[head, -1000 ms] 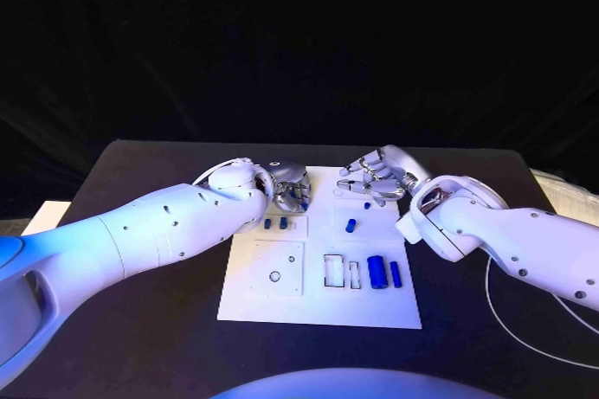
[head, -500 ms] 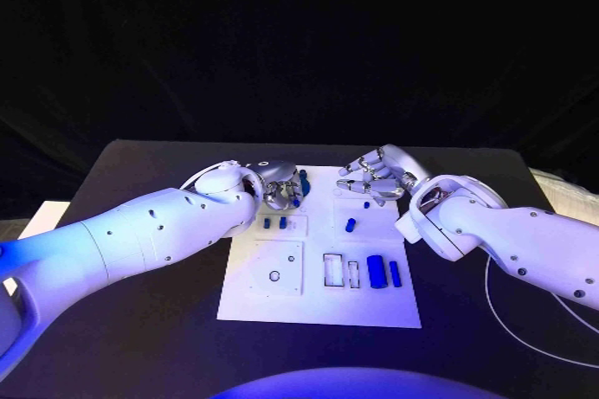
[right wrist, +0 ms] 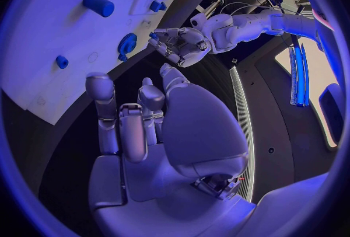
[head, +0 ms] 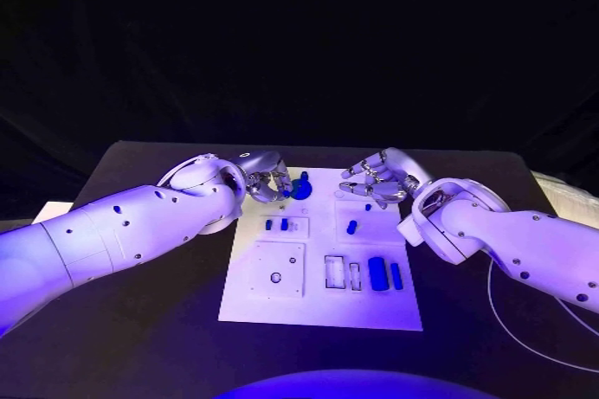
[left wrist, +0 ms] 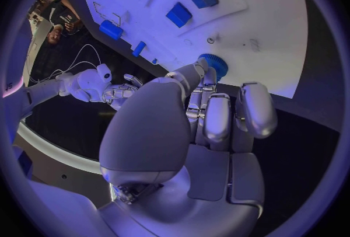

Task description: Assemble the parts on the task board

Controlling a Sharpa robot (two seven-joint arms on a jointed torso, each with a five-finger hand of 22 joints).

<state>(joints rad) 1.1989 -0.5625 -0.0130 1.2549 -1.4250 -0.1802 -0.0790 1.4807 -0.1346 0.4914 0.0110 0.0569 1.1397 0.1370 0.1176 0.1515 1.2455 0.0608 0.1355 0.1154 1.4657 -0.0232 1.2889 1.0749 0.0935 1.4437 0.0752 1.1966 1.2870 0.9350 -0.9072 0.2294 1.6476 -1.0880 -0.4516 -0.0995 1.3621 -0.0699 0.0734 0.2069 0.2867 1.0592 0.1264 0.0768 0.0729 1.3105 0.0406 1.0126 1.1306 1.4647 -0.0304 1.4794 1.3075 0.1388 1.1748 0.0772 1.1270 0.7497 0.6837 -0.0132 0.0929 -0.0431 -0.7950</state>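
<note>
The board point(head: 319, 305) is lying in the middle of the tabletop point(head: 150, 312), with both hands working at its far end. The left hand point(head: 266, 184) is now gripping a small blue peg point(head: 301, 188) in its fingers point(left wrist: 195, 76) and holding it just above the board's far left corner. A second ago that hand was slightly lower, beside a blue gear on the board, with the peg already showing at its fingers; since then it has moved a little to the left and turned slightly, so the gear is now standing clear between the two hands. That probably means the pick-up is done and the peg is being carried toward its seat.

The right hand point(head: 376, 181) is hovering over the far right part of the board, fingers curled loosely apart and holding nothing; it has barely moved. Just in front of it a blue peg point(head: 352, 227) is sitting on the board. Nearer the robot, a blue cylinder point(head: 377, 273) and a thin bar point(head: 396, 274) are lying beside two open slots point(head: 335, 271), not yet placed.
</note>
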